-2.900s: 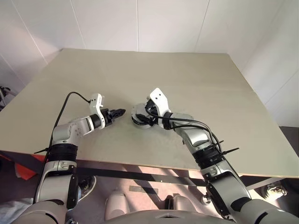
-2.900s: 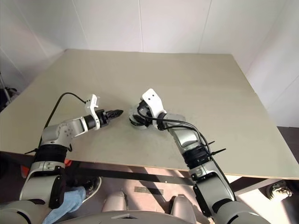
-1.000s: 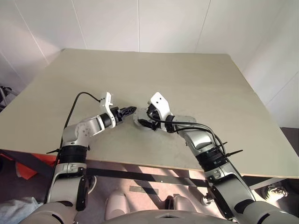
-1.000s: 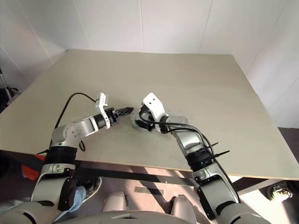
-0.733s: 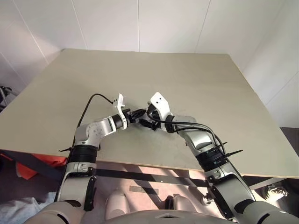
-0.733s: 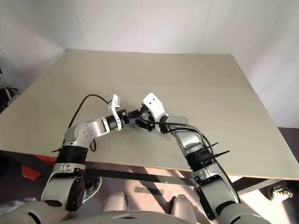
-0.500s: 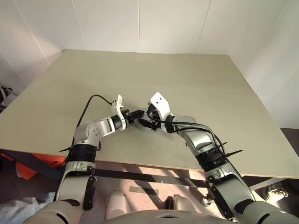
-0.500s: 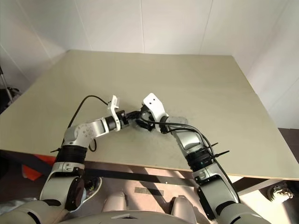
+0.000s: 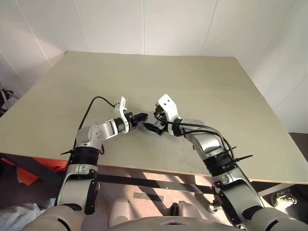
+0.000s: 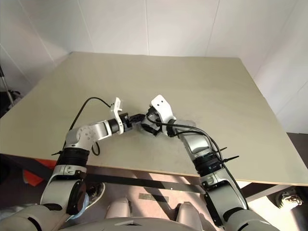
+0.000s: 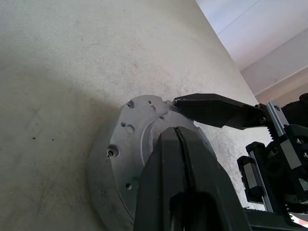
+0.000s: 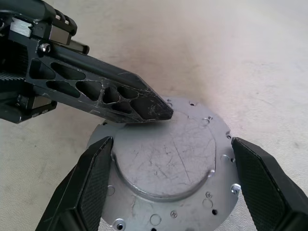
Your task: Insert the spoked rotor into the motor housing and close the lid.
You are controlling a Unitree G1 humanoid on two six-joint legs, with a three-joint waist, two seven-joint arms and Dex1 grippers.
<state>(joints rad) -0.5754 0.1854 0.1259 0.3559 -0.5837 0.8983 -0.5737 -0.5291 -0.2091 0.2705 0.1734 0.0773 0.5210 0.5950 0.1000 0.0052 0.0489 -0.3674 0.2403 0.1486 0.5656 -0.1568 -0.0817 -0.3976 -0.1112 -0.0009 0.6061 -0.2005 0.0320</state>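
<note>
Beige desk (image 9: pixel 202 86), white walls | motor housing (image 12: pixel 168 168) near middle, flat face up | left hand (image 11: pixel 180 144) moved in from left, now pressed together, tip on housing | right hand (image 12: pixel 168 178) spread wider around it | probably pressing the lid down to close it

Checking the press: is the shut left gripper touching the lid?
Touching. The right wrist view shows the left gripper tip resting on the lid.
</note>
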